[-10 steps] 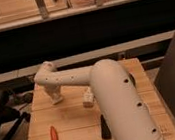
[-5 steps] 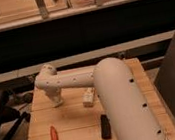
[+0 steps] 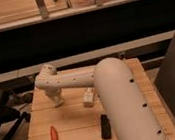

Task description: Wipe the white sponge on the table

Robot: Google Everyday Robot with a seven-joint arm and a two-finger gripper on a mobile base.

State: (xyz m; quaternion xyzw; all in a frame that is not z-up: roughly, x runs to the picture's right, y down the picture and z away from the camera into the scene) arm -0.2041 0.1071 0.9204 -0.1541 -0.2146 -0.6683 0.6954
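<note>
Wooden table (image 3: 76,132): light plank top, everything below lies on it.
Gripper (image 3: 56,98): down at the left rear of the top, tip at the surface, fingers drawn fully together.
White sponge (image 3: 58,103): no chunky block to be seen at the fingers or pinched between them.
White bar (image 3: 89,97): right of the Gripper, apart from it.
Black bar (image 3: 105,126): nearer the front edge.
Orange stick (image 3: 54,138): front left, well apart.

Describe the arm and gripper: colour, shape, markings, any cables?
The arm has smooth off-white shells: a fat rounded near link, then a slimmer tube, both carrying rows of small dark dots, with a rounded joint at the bend. The gripper, down at the left rear of the table, looks the same off-white. No cables show.
</note>
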